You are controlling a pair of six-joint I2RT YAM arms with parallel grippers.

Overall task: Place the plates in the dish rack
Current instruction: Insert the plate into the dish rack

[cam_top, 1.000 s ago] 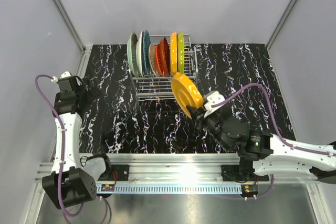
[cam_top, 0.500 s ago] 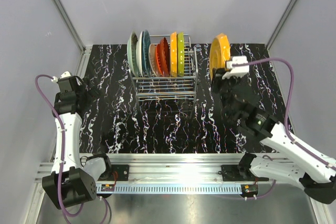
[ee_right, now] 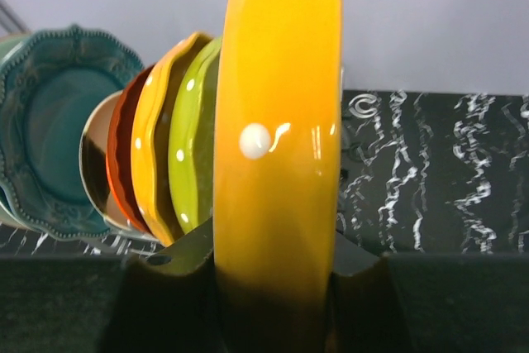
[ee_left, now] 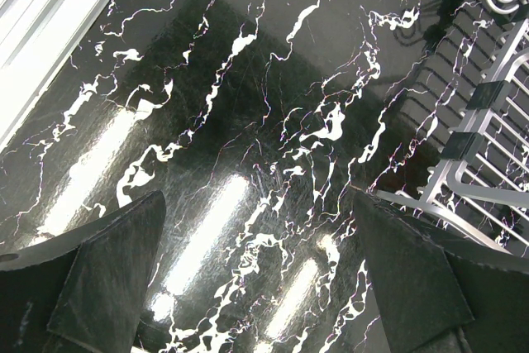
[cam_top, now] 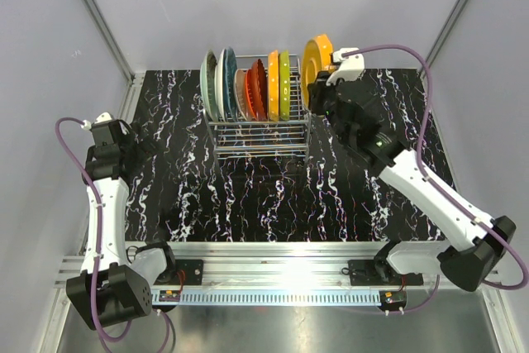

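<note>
Plates (cam_top: 248, 84) stand on edge in the dish rack (cam_top: 260, 136) at the back of the worktop (cam_top: 248, 204). The right tool (cam_top: 321, 88) is clenched on the lower rim of an orange plate (cam_top: 315, 57), held upright just beside the rack's right end, next to the yellow-green plate (cam_top: 285, 84). It seems clear of the wires, though that is hard to judge. The left tool (ee_left: 264, 279) hangs released over the worktop near the rack's left corner.

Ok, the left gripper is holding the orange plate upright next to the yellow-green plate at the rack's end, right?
No, the right gripper holds it; the left gripper is open and empty. The orange plate is upright beside the yellow-green plate at the dish rack's end, as the right wrist view shows.
</note>
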